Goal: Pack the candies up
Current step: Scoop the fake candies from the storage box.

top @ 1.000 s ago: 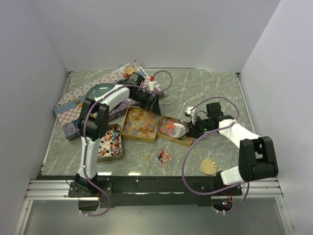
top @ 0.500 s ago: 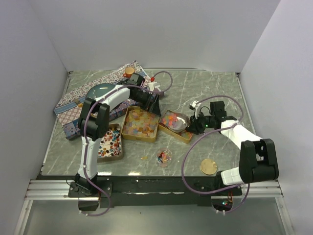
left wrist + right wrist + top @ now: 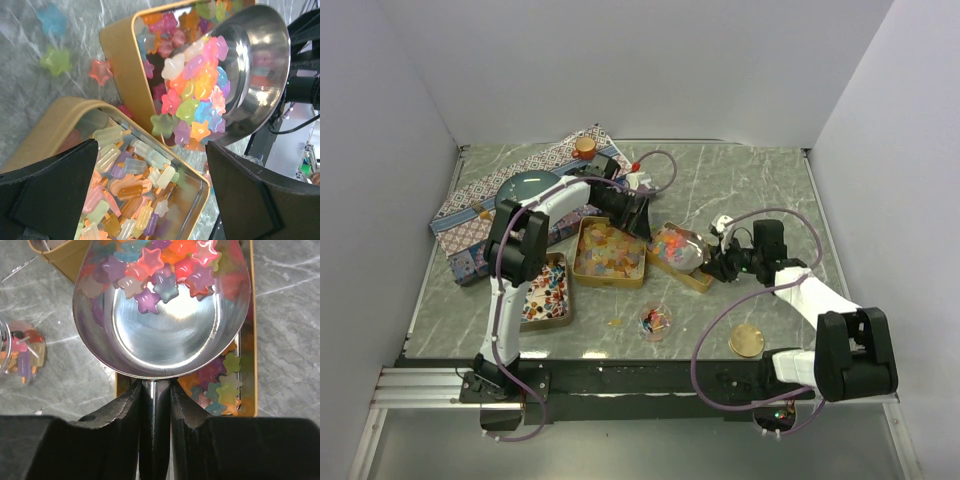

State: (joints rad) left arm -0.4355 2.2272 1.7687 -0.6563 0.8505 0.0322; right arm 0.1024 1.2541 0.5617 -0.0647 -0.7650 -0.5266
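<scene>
Left tin: dark mixed candies inside, beside the left arm.
Left gripper: fingers wide apart, nothing held, above the middle tin.
Middle tin: full of pale lolly-shaped candies.
Scoop: steel, tipped over the right tin, star candies crowding its lip.
Right gripper: clamped tight on the scoop's handle.

No legible text or labels
</scene>
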